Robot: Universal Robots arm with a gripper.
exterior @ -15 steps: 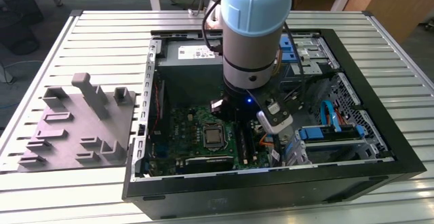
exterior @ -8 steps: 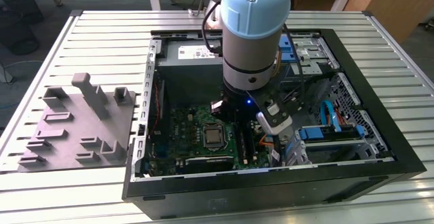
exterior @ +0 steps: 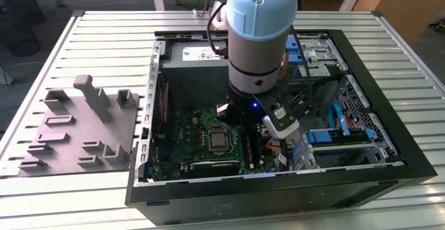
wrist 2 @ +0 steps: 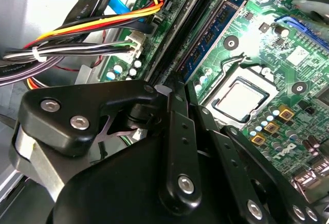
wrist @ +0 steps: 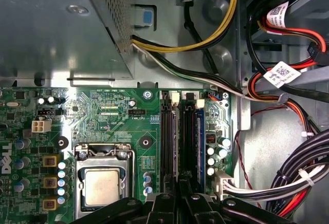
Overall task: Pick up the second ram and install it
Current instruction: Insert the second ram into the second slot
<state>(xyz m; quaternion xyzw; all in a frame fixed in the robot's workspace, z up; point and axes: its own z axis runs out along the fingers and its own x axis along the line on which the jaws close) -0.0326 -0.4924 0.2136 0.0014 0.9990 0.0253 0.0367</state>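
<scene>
On the table (exterior: 104,26), the open computer case (exterior: 361,188) lies mid-surface. Over its motherboard (wrist: 128,116), the gripper (wrist 2: 175,88) should probably press straight down, square to the slot, clear of the cables (wrist 2: 77,34). I cannot tell whether its fingers grasp anything. The second ram (wrist 2: 208,38), a narrow blue-green strip with dark chips, stands along 1 memory slot, its near end at the gripper.

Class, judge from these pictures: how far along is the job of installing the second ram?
Done: the arm is inside the computer case, away from the gray holder tray. One blue-green memory strip stands seated in a slot. In hand: the tool sits low over the black memory slots beside it. Left: whether the tool carries a strip cannot be told, so the install is unconfirmed.
</scene>
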